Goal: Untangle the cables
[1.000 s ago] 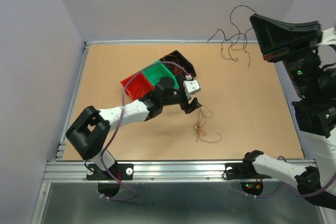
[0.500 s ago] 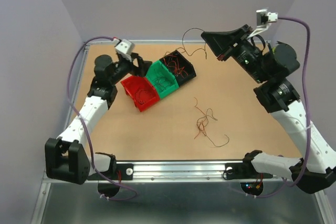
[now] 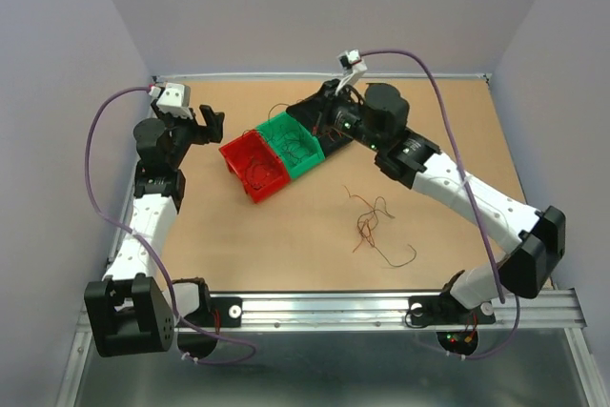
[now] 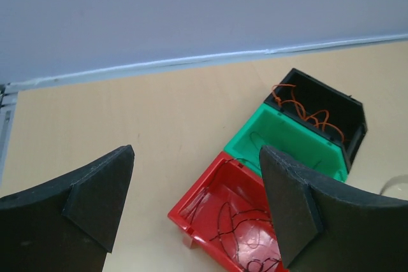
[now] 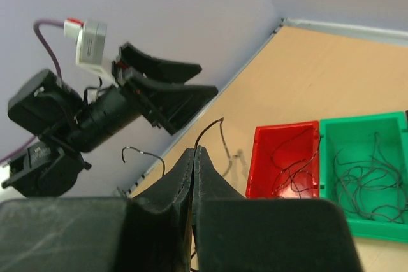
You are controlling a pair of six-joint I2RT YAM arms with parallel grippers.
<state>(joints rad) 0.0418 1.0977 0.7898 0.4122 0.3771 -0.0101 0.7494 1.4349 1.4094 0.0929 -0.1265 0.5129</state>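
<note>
Lowest in the top view, right of centre, a loose tangle of cables (image 3: pixel 370 224) lies on the worktop (image 3: pixel 477 121). Above it, the red bin (image 3: pixel 272 188), green bin (image 3: pixel 310 167) and black bin (image 4: pixel 357 138) each hold strands. The right fingers (image 5: pixel 193 157), clenched on one thin dark cable (image 5: pixel 205 127), hover by the black bin. The left fingers (image 3: pixel 205 124), upper left, are released and empty. The held strand is springy and curled, so on release it may cling to the fingers or hook a rim and land outside the bins.

Left arm (image 3: pixel 152 212) stretches forward, claw (image 4: pixel 196 157) spread wide. Right arm (image 3: pixel 457 193) bends leftward, claw (image 5: pixel 193 152) pinched shut on a thin cable (image 5: pixel 220 122).
</note>
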